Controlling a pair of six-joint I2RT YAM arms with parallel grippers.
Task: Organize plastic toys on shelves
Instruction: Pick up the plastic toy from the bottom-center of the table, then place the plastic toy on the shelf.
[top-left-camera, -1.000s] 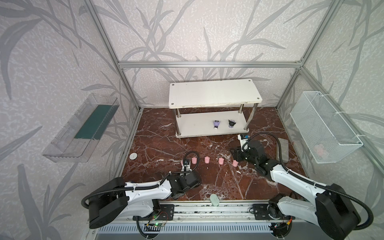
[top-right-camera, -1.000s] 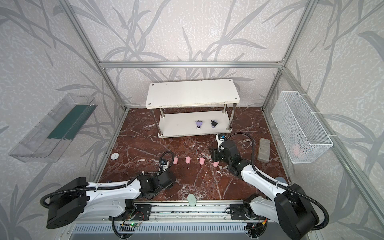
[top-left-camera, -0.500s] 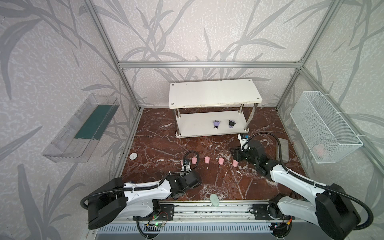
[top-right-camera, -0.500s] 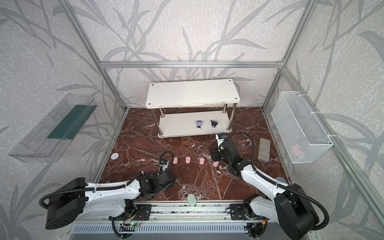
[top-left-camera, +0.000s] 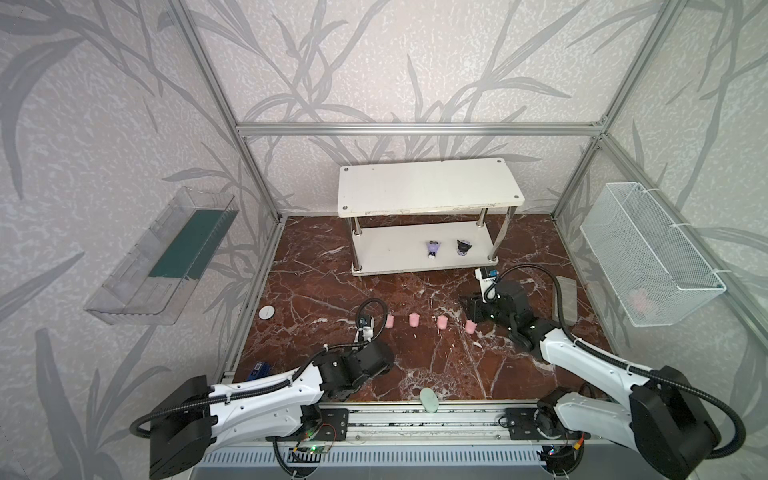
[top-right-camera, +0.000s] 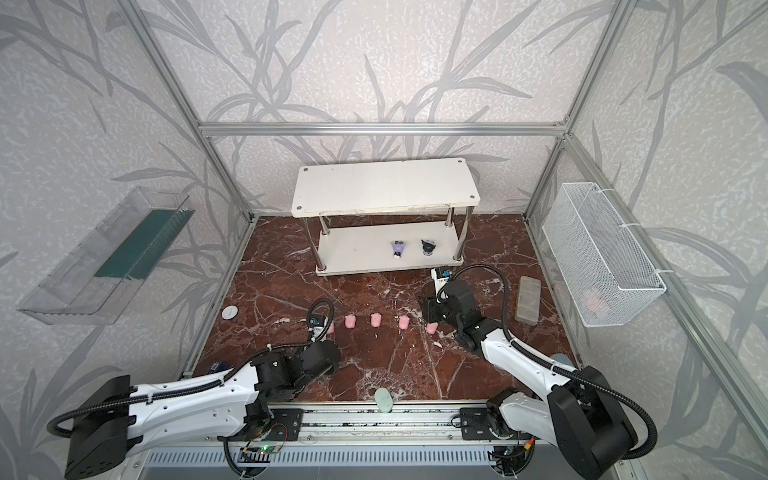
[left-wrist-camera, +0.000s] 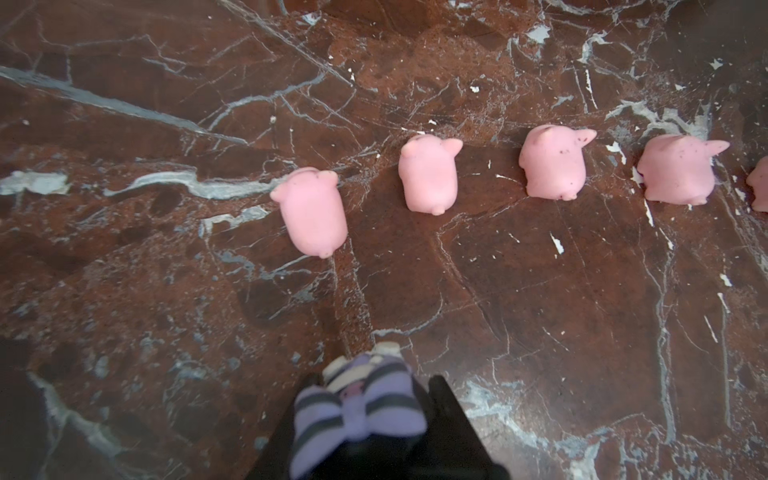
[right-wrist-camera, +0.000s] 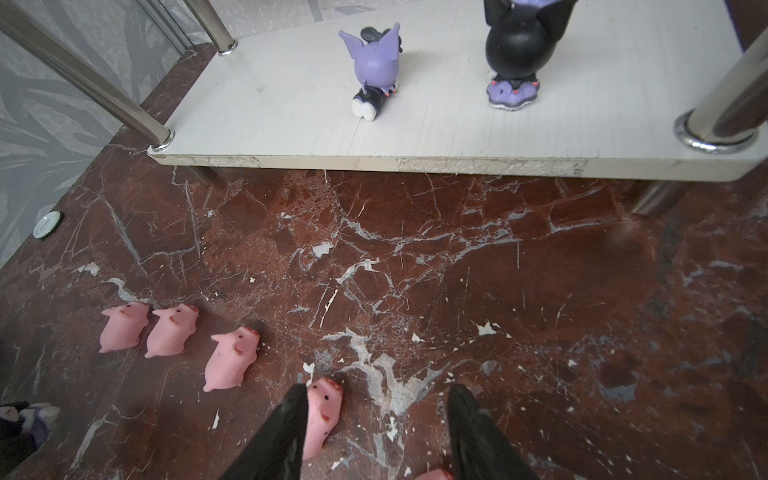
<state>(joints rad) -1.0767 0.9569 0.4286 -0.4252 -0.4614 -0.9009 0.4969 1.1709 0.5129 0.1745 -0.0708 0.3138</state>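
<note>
The left gripper (left-wrist-camera: 372, 386) clenches a black-and-lilac striped plastic figurine (left-wrist-camera: 357, 415) at seven o'clock, likely bound for the white two-tier shelves (top-left-camera: 395, 249) at twelve. The right gripper (right-wrist-camera: 376, 388) gapes empty beside pink pig toys (right-wrist-camera: 322, 411).

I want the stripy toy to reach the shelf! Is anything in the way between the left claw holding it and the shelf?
Yes. The pink pigs lie in a row on the floor between the left gripper, shut on the striped figurine, and the shelf. Nothing else shows beyond them.
</note>
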